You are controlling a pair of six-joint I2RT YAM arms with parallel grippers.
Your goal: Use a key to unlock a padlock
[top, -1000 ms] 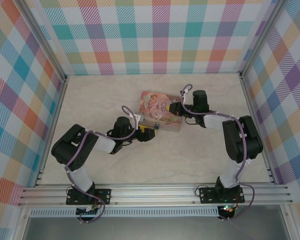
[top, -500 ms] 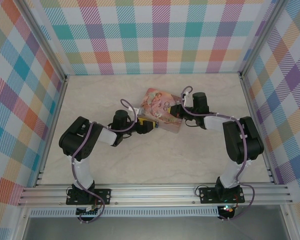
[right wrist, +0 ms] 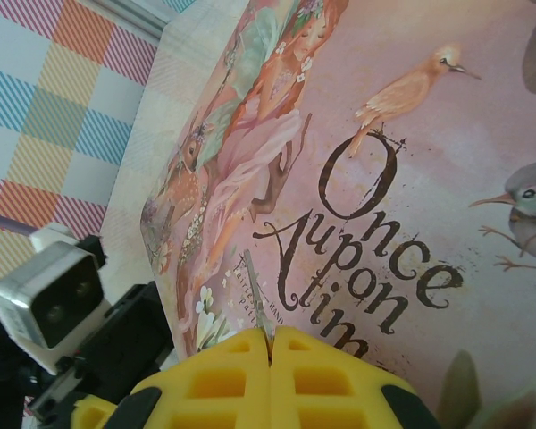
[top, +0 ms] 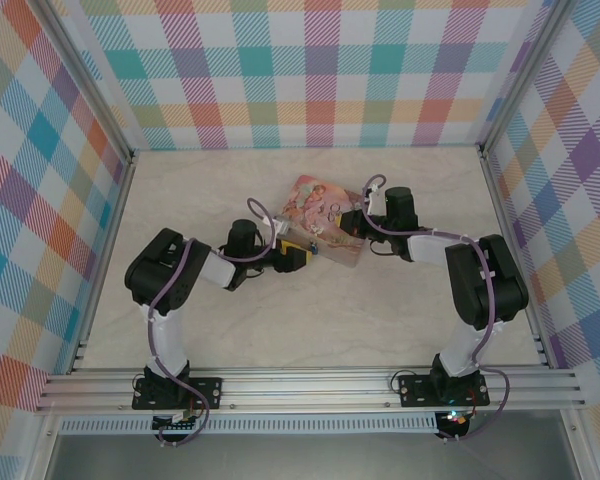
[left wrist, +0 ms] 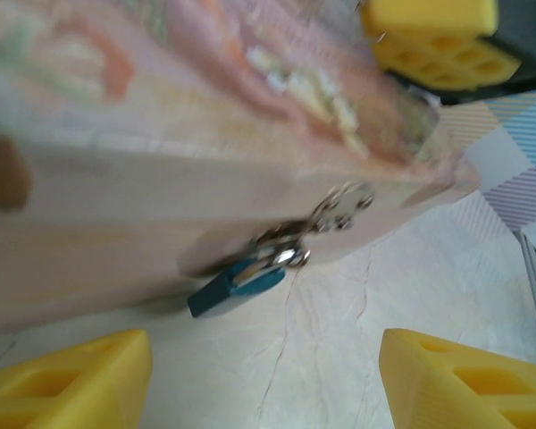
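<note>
Left tool (left wrist: 266,362) gapes just short of the padlock (left wrist: 237,288).

Smearing the tin (left wrist: 161,116) into blur in the left wrist view and cropping it at the top and left edges. Softening the padlock (left wrist: 239,288) too. Cutting off the fingers (left wrist: 71,380) of the left gripper (left wrist: 266,350) at the bottom edge. Hiding most of the key (right wrist: 257,299) inside the pinch of the right gripper (right wrist: 271,338). Losing the end of the lid lettering (right wrist: 375,259) near the bottom of the right wrist view.
</note>
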